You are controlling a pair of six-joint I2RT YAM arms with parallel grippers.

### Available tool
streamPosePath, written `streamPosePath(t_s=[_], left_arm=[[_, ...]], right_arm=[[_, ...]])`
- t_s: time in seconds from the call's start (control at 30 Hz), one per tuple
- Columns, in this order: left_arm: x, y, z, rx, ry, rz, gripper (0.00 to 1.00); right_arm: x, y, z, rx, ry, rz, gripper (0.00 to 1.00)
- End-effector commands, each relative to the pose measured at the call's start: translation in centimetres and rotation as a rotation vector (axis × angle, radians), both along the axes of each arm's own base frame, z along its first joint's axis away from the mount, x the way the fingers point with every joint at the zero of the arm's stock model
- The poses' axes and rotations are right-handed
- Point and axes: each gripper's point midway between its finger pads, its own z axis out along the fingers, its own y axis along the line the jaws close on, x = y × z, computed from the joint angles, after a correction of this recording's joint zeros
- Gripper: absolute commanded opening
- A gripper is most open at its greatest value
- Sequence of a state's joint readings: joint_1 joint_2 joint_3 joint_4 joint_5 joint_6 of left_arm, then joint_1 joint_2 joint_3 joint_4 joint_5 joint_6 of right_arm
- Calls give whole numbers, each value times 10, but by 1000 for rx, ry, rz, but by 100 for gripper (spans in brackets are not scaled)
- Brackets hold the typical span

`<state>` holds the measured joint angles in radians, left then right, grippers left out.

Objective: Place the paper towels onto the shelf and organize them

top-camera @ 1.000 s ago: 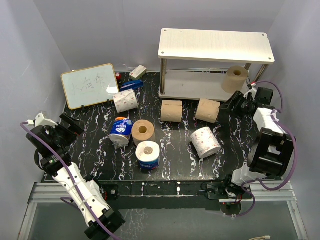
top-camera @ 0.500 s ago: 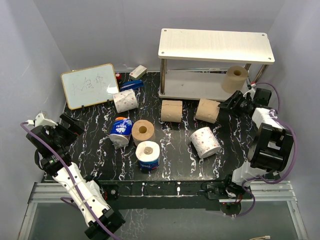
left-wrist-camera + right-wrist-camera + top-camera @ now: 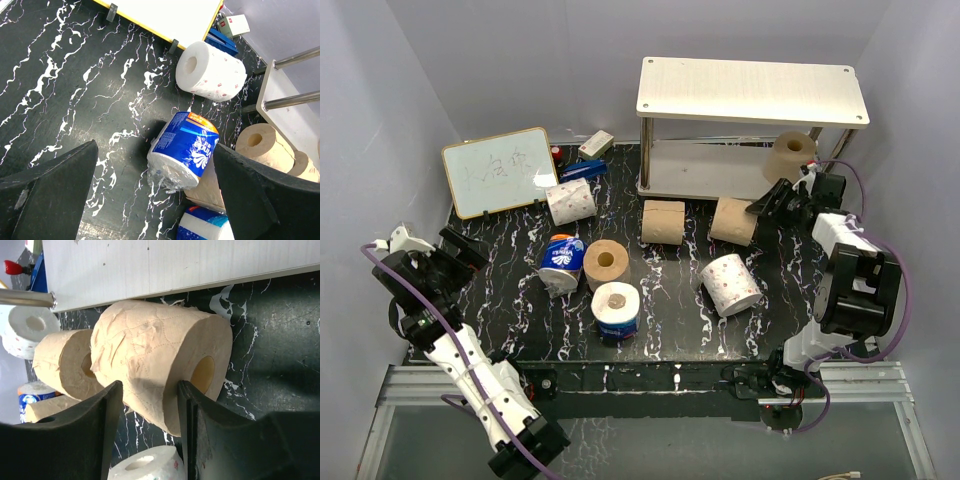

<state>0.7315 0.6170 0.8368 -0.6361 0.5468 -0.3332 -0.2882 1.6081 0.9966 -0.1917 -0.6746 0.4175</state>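
Top external view shows that over the last second the right gripper (image 3: 767,205) has moved left, away from the upright tan-brown paper roll (image 3: 790,152) on the lower board of the two-tier cream shelf with silver metal legs (image 3: 750,90). It now sits just beside the lying tan-brown paper roll (image 3: 733,220) on the black white-veined table (image 3: 520,320), in front of the shelf. This suggests that one roll is stored and that pickup of the next is starting. Right wrist view shows the pincer partly open, with the lying roll ahead of the gap and not yet clamped. The left gripper (image 3: 155,147) is spread wide above the table and holds nothing; the blue-wrapped roll (image 3: 185,150) lies below it. Six rolls appear to remain off the shelf besides the one being approached. Obstructions:

- The lower shelf board runs close behind the lying roll.
- Another tan-brown roll on its side (image 3: 663,221) lies near its left.
- The white patterned roll (image 3: 731,283) lies near its front, so a wide sweep may knock it.

The small framed whiteboard (image 3: 500,170) stands well apart.
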Motion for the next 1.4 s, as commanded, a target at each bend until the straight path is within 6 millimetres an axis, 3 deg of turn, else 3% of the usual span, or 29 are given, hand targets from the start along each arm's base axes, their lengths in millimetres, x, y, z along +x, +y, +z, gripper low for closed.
streamPosePath(t_s=[0.0, 0.5, 0.63, 0.73, 0.83, 0.93, 1.1, 1.17, 1.27, 1.37], left_arm=[[1, -1, -1, -11, -5, -12, 98], [2, -1, -3, -17, 1, -14, 98], [3, -1, -3, -21, 4, -17, 98], [2, 0, -5, -24, 10, -14, 98], [2, 0, -5, -25, 11, -14, 98], [3, 0, -5, -27, 12, -15, 98], [3, 0, -3, -22, 7, -15, 98], [2, 0, -4, -22, 7, -16, 98], [3, -1, -4, -23, 6, -21, 98], [3, -1, -4, -26, 8, -20, 98]], right_arm=[[16, -9, 2, -95, -70, -39, 44], [25, -16, -18, -126, -57, -46, 43], [28, -9, -18, -105, -61, -25, 21], [32, 0, -22, -79, -47, 12, 0], [36, 2, -15, -72, -53, 33, 0], [35, 4, 19, -92, -112, 57, 0], [29, 10, 124, -202, -327, 116, 0], [30, 16, 156, -304, -393, 159, 0], [35, 23, 184, -397, -442, 184, 0], [47, 17, 192, -456, -455, 169, 0]])
